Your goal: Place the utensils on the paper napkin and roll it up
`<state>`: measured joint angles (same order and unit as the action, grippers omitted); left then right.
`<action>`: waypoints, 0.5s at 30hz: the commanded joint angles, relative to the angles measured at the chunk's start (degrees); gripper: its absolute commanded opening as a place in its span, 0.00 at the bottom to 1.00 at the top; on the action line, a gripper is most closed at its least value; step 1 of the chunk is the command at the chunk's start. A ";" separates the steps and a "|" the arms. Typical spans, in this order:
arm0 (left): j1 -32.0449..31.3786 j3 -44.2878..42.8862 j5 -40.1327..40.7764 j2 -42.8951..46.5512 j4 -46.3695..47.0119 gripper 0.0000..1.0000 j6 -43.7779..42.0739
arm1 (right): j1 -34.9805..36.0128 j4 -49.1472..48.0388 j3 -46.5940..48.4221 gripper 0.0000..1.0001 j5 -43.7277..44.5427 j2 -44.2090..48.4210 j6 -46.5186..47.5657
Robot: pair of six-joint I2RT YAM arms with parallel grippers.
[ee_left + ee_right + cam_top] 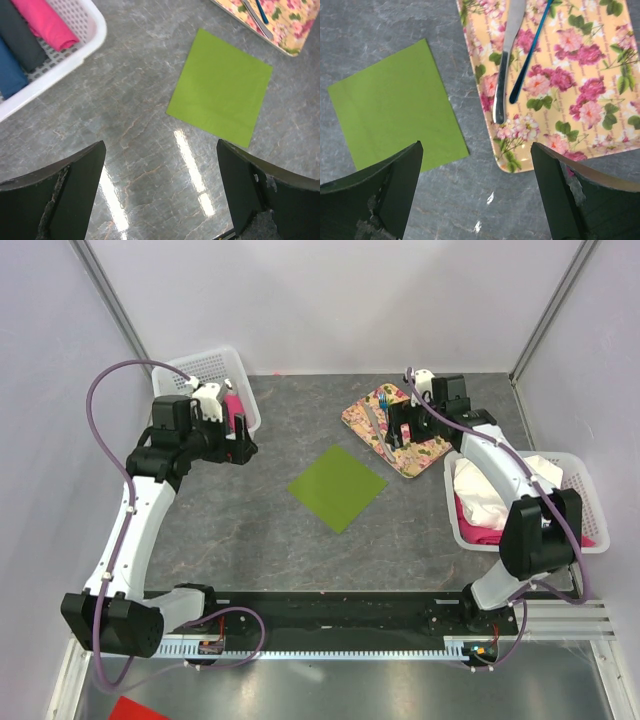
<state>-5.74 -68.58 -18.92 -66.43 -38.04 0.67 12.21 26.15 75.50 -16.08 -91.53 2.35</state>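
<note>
Two white arms with dark joints reach up from the bottom of the overhead view across a grey counter [280, 530] of matt, stone-veined surface, glossy where light streaks it. Next in size are two white plastic baskets with perforated walls and rounded corners: one at the upper left [215, 362] holding rolled bundles of pink, dark grey and blue cloth, one at the right edge [583, 476] heaped with crumpled white and pink cloth. A rectangular tray [425, 455] with rounded corners and a peach ground printed with pink roses and green leaves lies tilted, right of centre in the upper part. The paper napkin [337, 487], a thin, flat olive-green square turned like a diamond, lies in the middle of the counter, just left of the tray and not touching it, with nothing on it. The left fingers [75, 185], black and wedge-shaped with scuffed edges, are spread wide and empty above bare counter beside the upper-left basket. The right fingers [395, 185] are likewise spread wide and empty, above the tray's lower corner. The utensils lie close together on the tray's left part: a polished, silvery piece [506, 60] with a rounded end, and a thinner bright blue piece [532, 50].
</note>
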 commanded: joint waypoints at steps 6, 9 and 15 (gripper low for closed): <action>0.11 -5.87 11.10 -1.32 6.66 0.98 6.01 | 0.89 -2.07 11.67 0.98 9.73 -9.70 -0.68; 0.11 -6.04 9.08 -1.77 7.72 0.98 5.40 | 1.33 -2.16 16.68 0.98 11.68 -15.06 -2.26; 0.11 -0.87 1.96 1.21 14.11 1.00 1.97 | 2.38 0.39 27.23 0.97 8.43 -24.91 -2.35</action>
<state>-5.69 -72.07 -12.53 -67.72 -31.59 4.19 13.45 25.34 95.90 -7.51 -111.31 1.02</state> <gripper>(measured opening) 0.995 0.982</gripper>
